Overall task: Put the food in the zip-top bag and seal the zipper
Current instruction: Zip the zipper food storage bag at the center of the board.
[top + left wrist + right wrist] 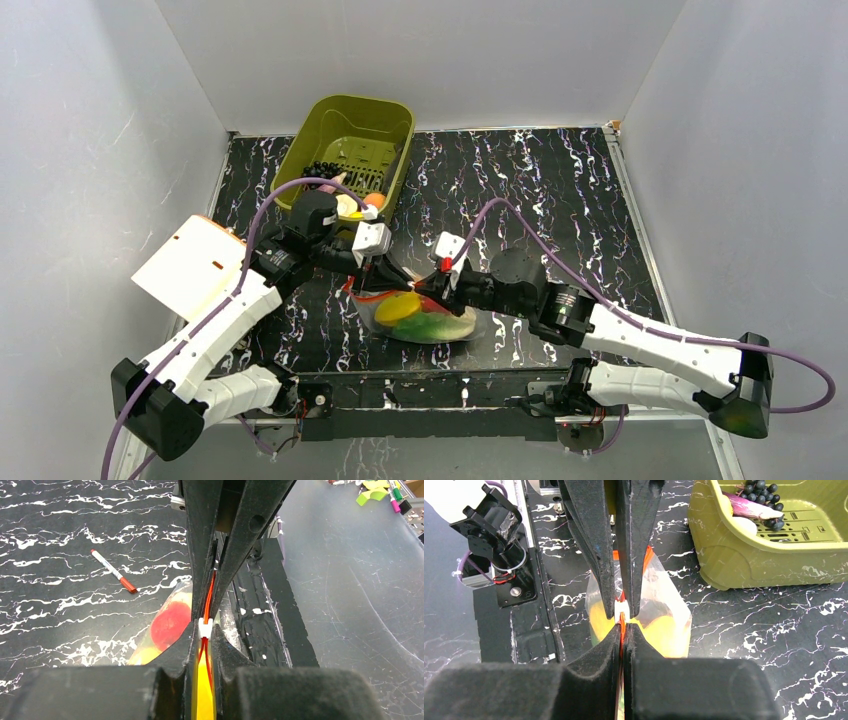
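Between the pressed-together pads of both end effectors, the zipper [211,592] is pinched. The left end effector [205,642] and right end effector [622,632] are clamped narrow on it, tips meeting at its white slider [622,611]. Beneath them the zip-top bag [666,617] is seen on the tabletop [60,605], with yellow and red food [170,622] inside. A red-and-white pen [113,571] is shown by the left wrist view alone. An olive bin [744,565] beyond the end effectors is shown by the other views.

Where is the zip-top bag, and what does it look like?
On the black marbled table, find where the left gripper and right gripper meet near the front. The zip-top bag sits between them: see-through, with a red-orange zipper, unlike the olive-green bin.
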{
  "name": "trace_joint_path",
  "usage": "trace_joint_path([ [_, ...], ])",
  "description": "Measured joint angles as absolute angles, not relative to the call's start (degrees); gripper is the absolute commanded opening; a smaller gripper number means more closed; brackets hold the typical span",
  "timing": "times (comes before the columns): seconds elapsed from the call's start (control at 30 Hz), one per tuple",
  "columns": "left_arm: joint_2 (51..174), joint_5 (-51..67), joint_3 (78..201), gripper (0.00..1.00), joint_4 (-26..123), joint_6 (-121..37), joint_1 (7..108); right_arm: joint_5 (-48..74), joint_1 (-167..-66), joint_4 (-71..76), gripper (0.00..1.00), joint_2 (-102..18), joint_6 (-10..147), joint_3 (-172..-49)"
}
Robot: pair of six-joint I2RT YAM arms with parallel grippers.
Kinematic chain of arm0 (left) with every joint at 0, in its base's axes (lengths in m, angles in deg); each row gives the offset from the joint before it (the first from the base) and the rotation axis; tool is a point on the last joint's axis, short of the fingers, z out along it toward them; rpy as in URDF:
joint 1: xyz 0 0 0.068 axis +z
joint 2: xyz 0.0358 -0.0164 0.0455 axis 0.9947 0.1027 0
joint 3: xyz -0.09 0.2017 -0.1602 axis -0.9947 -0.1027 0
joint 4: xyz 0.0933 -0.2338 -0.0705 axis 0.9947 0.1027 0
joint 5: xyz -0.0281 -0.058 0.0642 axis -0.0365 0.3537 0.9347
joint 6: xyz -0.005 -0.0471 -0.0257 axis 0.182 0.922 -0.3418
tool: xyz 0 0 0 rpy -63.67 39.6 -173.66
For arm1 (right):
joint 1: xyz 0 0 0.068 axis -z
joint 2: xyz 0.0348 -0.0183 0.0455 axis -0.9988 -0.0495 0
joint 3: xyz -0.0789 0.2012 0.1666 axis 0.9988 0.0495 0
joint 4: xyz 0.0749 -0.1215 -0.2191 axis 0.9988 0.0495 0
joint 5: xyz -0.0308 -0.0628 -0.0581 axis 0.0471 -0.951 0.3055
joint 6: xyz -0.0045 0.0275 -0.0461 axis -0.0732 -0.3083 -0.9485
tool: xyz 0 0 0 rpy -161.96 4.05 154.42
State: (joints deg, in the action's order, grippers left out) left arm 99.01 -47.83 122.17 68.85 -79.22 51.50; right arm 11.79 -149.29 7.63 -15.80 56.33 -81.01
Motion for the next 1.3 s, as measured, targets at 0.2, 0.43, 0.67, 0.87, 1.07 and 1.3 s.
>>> trace_joint_path([
  [0.2, 98.9, -47.7, 123.9, 0.0, 71.0, -81.4, 51.5, 11.0, -149.3, 7.8, 0.0, -13.6, 57.2, -81.0],
  [0.43, 97.4, -46.5, 124.1, 0.0, 72.8, -83.1, 51.5, 8.3, -149.4, 7.9, 0.0, -11.0, 59.3, -80.8],
  [0.67, 97.3, -45.6, 124.3, 0.0, 75.8, -84.8, 51.5, 6.3, -149.4, 8.2, 0.0, -7.7, 60.3, -79.7],
  [0.87, 97.0, -43.9, 124.5, 0.0, 78.5, -86.3, 51.5, 5.3, -149.4, 8.2, 0.0, -6.5, 60.3, -78.4],
  [1.07, 96.9, -42.4, 125.4, 0.0, 83.0, -89.7, 51.5, 3.4, -149.4, 8.7, 0.0, -5.6, 60.3, -78.3],
  [1.3, 94.6, -40.2, 125.4, 0.0, 87.4, -91.1, 51.5, 10.3, -149.3, 10.9, 0.48, -6.7, 60.7, -80.0],
])
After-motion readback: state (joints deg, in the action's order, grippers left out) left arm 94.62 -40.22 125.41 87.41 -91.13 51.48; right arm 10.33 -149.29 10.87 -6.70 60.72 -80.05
